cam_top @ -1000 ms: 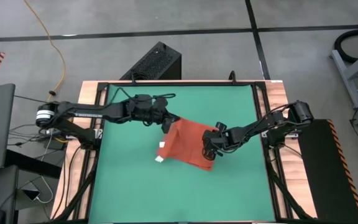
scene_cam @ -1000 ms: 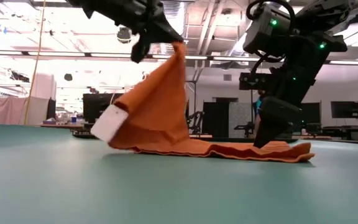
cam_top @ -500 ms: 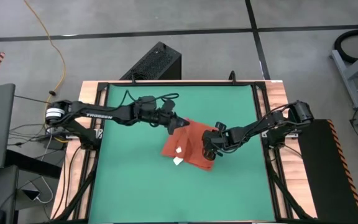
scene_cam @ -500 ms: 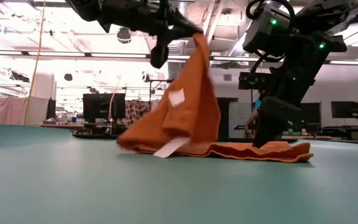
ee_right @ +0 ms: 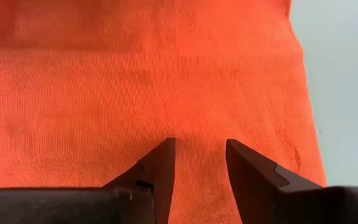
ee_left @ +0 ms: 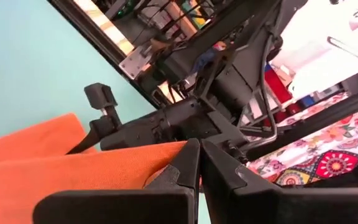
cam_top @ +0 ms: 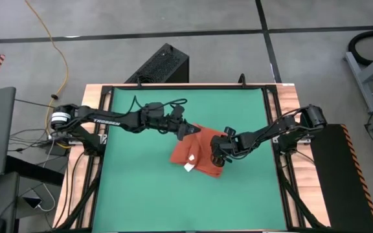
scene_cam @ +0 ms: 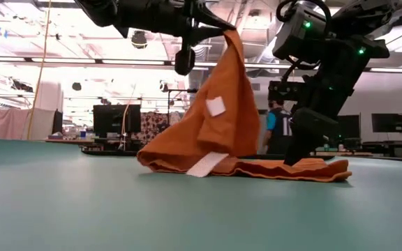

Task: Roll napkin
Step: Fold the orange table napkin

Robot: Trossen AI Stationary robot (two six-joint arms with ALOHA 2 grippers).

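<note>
The orange-red napkin lies in the middle of the green table, its left part pulled up into a peak. Its lower layer lies flat on the table. One white tag shows on the raised cloth, and a white strip rests on the table at the fold. My left gripper is shut on the raised edge, above the napkin. My right gripper stands open, with its fingers on the flat right part. My left gripper pinches an edge of the napkin between its two fingers. The fingers come roughly level from the table's left. The cloth hangs slack below them as a tent, its lower part on the table. My right gripper points down and slants in from the table's right. Its spread fingertips rest on the napkin's flat part, near its right end. That part lies flat on the table.
Bare green table surrounds the napkin on all sides. A black box stands beyond the table's far edge. In the low view a person in a blue shirt shows in the room behind the table.
My left gripper has moved toward the table's right with the held edge, toward my right gripper. The raised cloth has swung over the flat part. The hanging white strip has dropped onto the table. The napkin's right part has stayed flat.
</note>
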